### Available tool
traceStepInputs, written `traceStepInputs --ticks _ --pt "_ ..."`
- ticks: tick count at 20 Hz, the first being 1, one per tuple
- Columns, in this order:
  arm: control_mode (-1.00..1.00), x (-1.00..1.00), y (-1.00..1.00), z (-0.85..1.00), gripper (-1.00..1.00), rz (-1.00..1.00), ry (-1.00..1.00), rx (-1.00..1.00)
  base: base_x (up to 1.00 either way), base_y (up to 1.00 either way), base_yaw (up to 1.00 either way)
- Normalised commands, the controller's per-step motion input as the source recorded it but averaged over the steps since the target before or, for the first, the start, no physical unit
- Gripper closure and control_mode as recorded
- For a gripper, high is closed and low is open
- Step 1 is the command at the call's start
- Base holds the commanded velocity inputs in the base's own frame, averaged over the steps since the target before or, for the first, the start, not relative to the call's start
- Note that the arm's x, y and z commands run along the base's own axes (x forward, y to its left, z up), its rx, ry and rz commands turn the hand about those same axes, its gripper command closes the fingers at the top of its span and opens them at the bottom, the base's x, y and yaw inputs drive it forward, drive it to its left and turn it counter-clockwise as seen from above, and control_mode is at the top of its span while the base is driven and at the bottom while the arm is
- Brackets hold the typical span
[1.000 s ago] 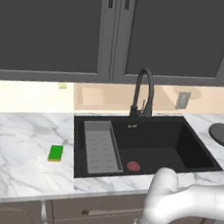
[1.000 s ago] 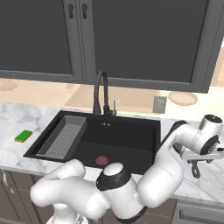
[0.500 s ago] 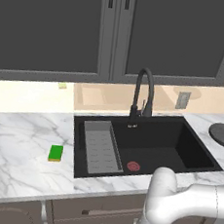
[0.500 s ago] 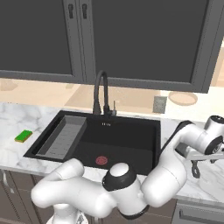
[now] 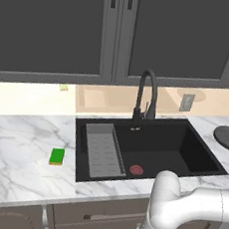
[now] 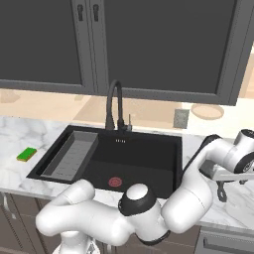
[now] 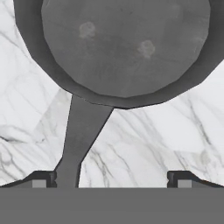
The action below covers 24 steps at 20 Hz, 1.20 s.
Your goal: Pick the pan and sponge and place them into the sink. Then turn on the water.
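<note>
I had the gripper (image 7: 111,181) above the pan (image 7: 124,46) on the counter (image 7: 175,131) right of the sink (image 5: 183,149), jaws apart, the handle lying beside one fingertip, so I judged it needed recentering.

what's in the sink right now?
Inside the sink: the grey ribbed tray along its left side and the red drain on the floor. No pan, sponge or water in it. In the right base view the arm covers the basin's near right corner.
</note>
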Motion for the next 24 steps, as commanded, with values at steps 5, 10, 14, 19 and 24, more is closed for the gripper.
traceStepInputs --ticks 5,10,14,19,24 --pt "-1.00 -0.13 0.02 0.00 -1.00 0.00 0.05 0.00 0.00 0.00 0.00" --pt "-1.00 -0.04 0.10 -0.01 -1.00 0.00 0.02 0.00 0.00 0.00 0.00" --pt "-1.00 0.00 0.22 -0.02 -1.00 0.00 0.00 0.00 0.00 0.00 0.00" --pt "-1.00 0.00 0.19 0.00 -1.00 0.00 0.00 0.00 0.00 0.00 0.00" --pt "-1.00 0.00 0.12 -0.01 -1.00 0.00 0.00 0.00 0.00 0.00 0.00"
